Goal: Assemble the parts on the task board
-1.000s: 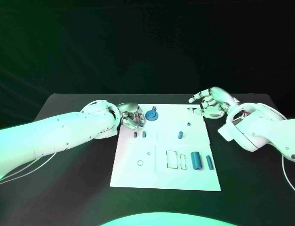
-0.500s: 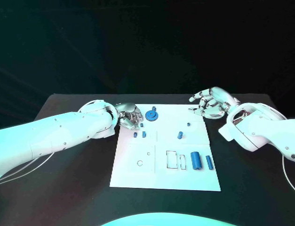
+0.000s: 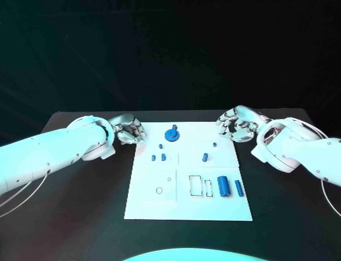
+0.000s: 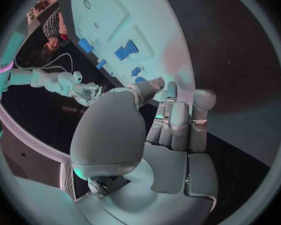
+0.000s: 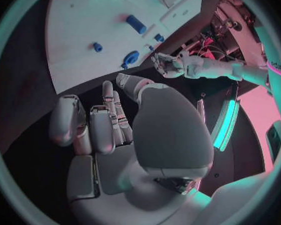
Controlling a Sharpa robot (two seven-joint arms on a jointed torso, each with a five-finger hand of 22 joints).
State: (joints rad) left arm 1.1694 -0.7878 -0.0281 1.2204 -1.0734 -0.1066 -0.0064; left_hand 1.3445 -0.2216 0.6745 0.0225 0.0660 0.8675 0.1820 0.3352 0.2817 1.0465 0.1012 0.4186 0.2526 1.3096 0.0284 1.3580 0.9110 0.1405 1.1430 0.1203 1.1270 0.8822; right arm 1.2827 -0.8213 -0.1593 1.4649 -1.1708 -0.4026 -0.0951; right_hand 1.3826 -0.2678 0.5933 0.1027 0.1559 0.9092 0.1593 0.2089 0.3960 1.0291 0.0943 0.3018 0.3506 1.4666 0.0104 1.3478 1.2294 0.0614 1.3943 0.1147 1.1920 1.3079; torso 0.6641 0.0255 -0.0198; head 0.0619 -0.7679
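Left robot hand (image 3: 131,134) and right robot hand (image 3: 237,124) beside task board (image 3: 159,204); wrist views: fingers loosely curled, nothing held.

Matt white task board (image 3: 159,204), matt black table (image 3: 76,206), smooth blue plastic-looking parts (image 3: 224,186).

Overhead head camera, two wrist fisheyes

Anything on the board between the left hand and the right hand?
In the head view, between the left hand and right hand, the blue gear-like part stands on the task board.
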